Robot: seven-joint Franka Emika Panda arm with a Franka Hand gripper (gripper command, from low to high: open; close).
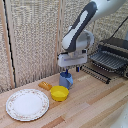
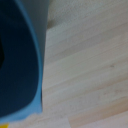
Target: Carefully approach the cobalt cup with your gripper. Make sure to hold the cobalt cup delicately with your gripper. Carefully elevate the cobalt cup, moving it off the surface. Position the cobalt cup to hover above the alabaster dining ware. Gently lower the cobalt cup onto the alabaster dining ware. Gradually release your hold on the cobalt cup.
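The cobalt cup (image 1: 66,80) is a small blue cup standing on the wooden table, just behind the yellow bowl. My gripper (image 1: 69,71) is directly over it, with its short fingers reaching down to the cup's rim. The fingers are wide apart in the exterior view. In the wrist view the cup's blue wall (image 2: 20,60) fills one side at very close range, and no fingers show. The alabaster dining ware (image 1: 27,104), a large white plate with a patterned rim, lies at the exterior view's lower left, apart from the cup.
A yellow bowl (image 1: 59,93) sits in front of the cup, between it and the plate. A small orange object (image 1: 45,85) lies beside the bowl. A dark toaster oven stands at the exterior view's right. A woven screen forms the back wall.
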